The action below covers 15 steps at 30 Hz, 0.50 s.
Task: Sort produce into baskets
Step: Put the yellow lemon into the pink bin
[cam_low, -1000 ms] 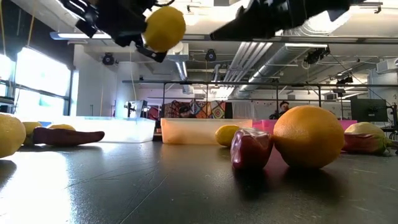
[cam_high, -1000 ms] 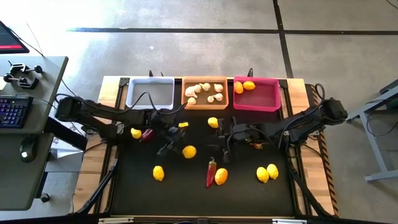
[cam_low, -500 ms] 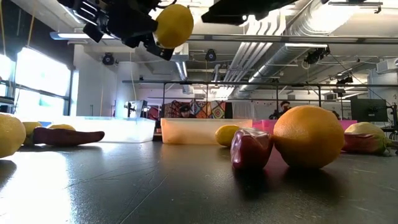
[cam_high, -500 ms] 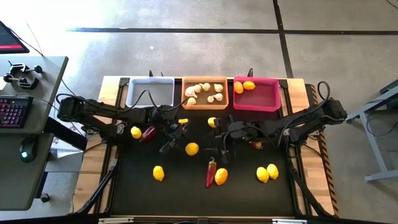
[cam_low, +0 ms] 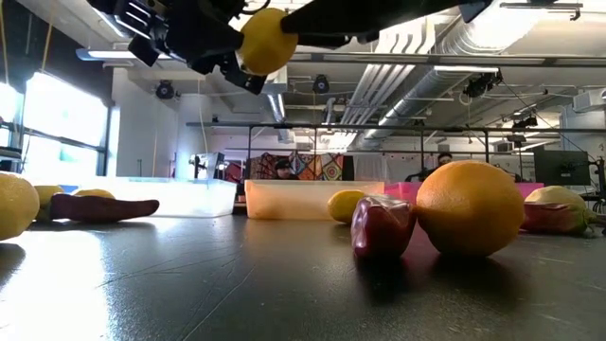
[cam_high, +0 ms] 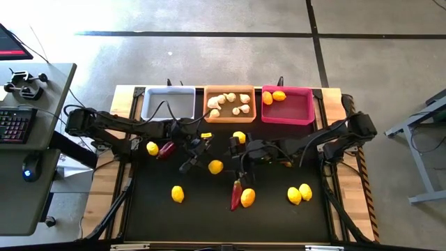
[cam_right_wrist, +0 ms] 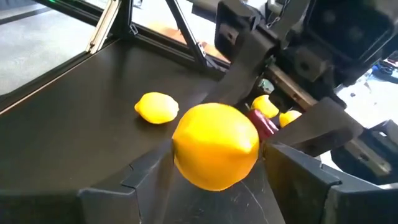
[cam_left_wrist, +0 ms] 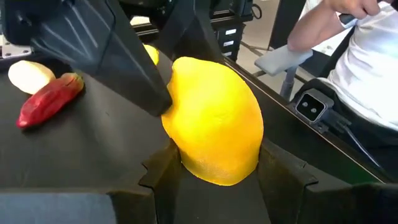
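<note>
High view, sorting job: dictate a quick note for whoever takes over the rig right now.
Left gripper: shut on held lemon, raised over mid-mat.
Right gripper: open, fingers either side of that same lemon, apparently a handover.
Done: garlic bulbs in orange basket; two lemons in pink basket.
Left: six loose lemons and the chili peppers on the mat; white basket shows no produce.
</note>
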Motion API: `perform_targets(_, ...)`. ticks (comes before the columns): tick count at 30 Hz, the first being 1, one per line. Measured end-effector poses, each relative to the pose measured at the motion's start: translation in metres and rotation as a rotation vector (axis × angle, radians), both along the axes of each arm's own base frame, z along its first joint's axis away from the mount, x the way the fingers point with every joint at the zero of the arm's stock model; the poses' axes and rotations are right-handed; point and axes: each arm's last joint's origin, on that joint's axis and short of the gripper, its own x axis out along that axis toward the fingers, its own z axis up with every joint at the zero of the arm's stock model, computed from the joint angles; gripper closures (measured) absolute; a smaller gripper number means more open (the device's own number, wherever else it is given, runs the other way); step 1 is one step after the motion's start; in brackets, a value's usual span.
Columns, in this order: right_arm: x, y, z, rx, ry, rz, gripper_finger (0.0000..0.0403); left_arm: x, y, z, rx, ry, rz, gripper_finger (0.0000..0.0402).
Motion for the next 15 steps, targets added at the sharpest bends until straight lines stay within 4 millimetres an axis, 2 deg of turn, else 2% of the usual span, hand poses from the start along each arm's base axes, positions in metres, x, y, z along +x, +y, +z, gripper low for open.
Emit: perform_targets(15,0.0047,0.0008,-0.0058,-0.031,-0.006,0.045,0.0169,0.0011,-0.0001,0.0017,0.011,-0.027,0.001,0.0239)
